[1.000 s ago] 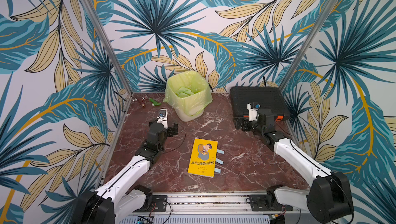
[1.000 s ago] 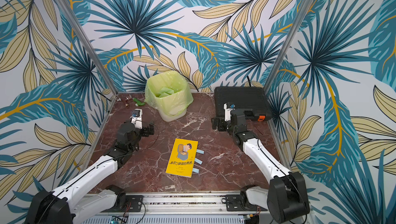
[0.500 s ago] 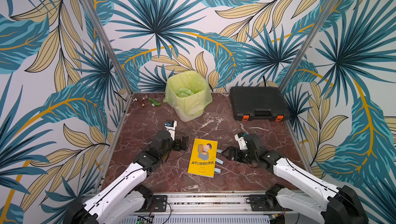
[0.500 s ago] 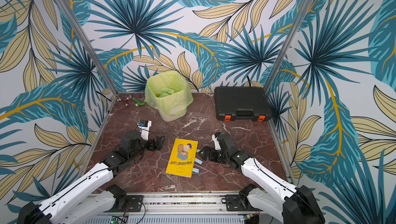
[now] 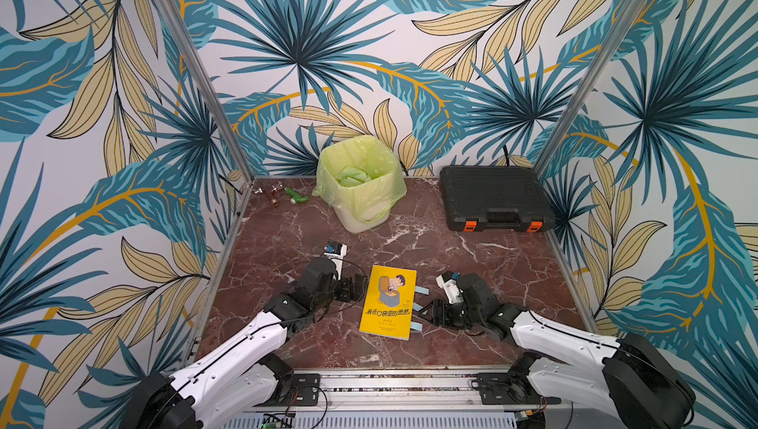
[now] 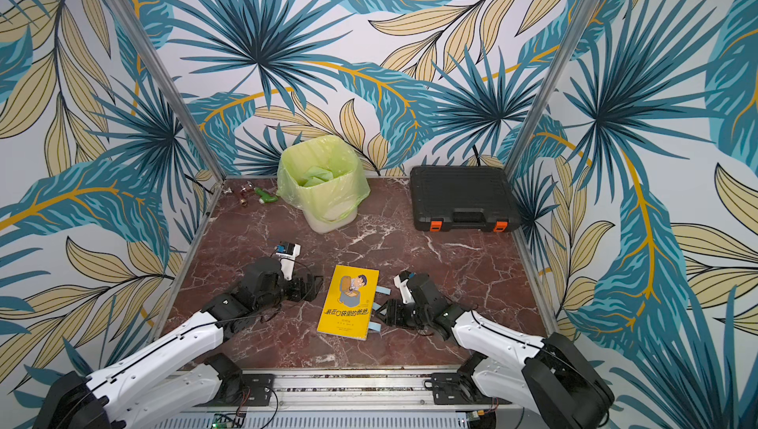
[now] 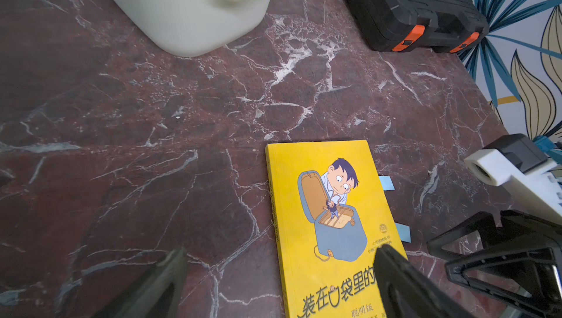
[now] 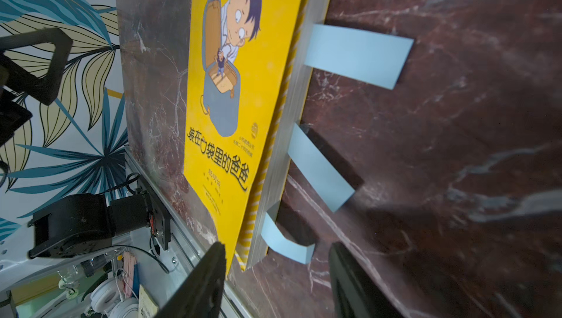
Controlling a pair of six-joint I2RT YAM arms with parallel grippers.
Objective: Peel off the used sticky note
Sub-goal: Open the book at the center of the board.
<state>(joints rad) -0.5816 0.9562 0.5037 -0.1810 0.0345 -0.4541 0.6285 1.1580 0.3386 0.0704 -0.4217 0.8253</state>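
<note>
Blue sticky note, curling from the page edge of the yellow book, sits just ahead of my right gripper, jaws parted and empty (left gripper gapes too, beside the spine), so a tug could drag the unpinned book along.

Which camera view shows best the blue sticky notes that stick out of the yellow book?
The right wrist view: all three blue sticky notes appear large, projecting from the page edge of the yellow book. The left wrist view shows only two, small. In both top views they are tiny slivers.
</note>
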